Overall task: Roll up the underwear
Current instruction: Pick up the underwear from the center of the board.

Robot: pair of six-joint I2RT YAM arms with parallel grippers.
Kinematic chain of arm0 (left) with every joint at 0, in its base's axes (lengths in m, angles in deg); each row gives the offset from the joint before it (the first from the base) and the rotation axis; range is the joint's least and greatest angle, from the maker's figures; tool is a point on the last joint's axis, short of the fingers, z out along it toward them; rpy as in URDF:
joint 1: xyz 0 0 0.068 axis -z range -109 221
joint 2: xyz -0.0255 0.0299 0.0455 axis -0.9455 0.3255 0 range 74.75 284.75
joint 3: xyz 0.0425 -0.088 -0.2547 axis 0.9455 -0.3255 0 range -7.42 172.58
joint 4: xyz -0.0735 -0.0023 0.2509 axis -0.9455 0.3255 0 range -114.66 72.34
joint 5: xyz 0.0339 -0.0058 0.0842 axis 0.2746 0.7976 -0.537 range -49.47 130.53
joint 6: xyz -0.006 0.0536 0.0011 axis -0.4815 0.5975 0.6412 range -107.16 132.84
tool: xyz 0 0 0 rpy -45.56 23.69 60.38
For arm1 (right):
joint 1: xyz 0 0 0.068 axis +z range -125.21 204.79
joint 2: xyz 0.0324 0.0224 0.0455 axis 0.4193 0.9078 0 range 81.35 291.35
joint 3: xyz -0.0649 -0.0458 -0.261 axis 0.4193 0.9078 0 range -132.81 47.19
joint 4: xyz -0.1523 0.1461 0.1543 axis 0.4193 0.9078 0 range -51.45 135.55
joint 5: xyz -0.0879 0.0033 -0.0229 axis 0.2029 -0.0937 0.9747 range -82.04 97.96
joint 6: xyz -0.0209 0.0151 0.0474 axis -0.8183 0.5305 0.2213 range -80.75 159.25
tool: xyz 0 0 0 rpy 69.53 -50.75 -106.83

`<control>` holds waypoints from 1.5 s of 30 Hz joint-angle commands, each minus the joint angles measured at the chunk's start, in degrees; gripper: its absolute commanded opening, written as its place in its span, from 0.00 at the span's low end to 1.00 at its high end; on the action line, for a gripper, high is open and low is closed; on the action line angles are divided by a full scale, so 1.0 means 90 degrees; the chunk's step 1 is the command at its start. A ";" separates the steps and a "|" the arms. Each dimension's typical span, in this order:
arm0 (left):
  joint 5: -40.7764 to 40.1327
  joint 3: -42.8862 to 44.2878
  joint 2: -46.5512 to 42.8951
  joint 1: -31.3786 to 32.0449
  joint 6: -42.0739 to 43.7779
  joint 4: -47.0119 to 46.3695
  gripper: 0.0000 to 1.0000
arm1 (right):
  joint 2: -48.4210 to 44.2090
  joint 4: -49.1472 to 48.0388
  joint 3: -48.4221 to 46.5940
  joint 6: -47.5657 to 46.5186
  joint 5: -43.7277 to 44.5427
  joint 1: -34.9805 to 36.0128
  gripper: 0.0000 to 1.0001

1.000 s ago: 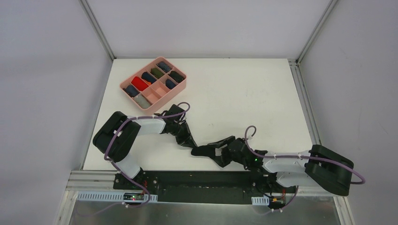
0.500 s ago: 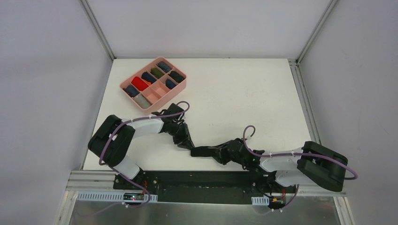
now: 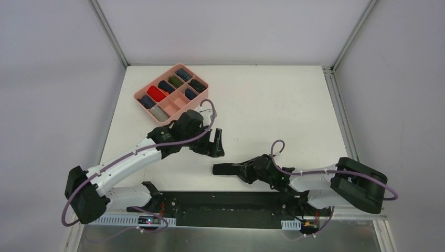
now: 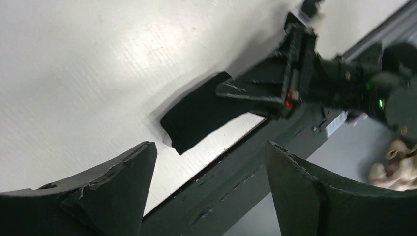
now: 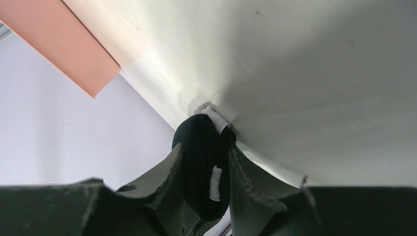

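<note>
— Where's the underwear?
— The black underwear (image 3: 223, 169) is a tight roll on the table (image 3: 283, 105), near the front edge, with a white seam showing at its end.
— Held?
— Yes. The right gripper (image 3: 237, 170) pinches it from both sides, its arm stretched low and leftward.
— The left gripper (image 3: 215, 143)?
— Fingers spread wide and holding nothing, it hovers just beyond the roll. Its arm is extended, short of the pink tray (image 3: 205, 96).
</note>
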 commanded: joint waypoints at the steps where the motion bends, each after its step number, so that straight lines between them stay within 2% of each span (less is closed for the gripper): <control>1: -0.1352 0.0177 -0.0333 0.1067 0.1574 0.0209 0.85 | 0.0249 0.0209 -0.0067 0.1493 -0.0157 -0.0032 0.20; 6: -0.2695 -0.0044 -0.0289 0.2685 0.3277 -0.0089 0.94 | 0.0367 0.0096 -0.0111 0.1456 -0.0242 -0.0040 0.20; 13: -0.3575 -0.0277 0.0406 0.3778 0.5037 -0.0453 0.98 | 0.0450 0.0022 -0.0164 0.1423 -0.0315 -0.0070 0.20; 23: -0.3155 -0.1306 0.0506 0.3844 0.5829 -0.1793 0.99 | 0.0332 -0.0032 -0.0059 0.1452 -0.0328 -0.0123 0.20; 30: -0.3370 -0.1717 0.0708 0.3846 0.5794 -0.2545 0.99 | 0.0352 -0.0032 -0.0073 0.1426 -0.0370 -0.0146 0.20; 40: -0.3401 -0.1726 0.1326 0.3844 0.5734 -0.3102 0.97 | 0.0583 -0.0276 -0.0098 0.1403 -0.0488 -0.0150 0.20; 45: -0.3470 -0.1764 0.1620 0.3821 0.5670 -0.3287 0.91 | 0.0584 -0.0301 -0.0090 0.1390 -0.0499 -0.0151 0.20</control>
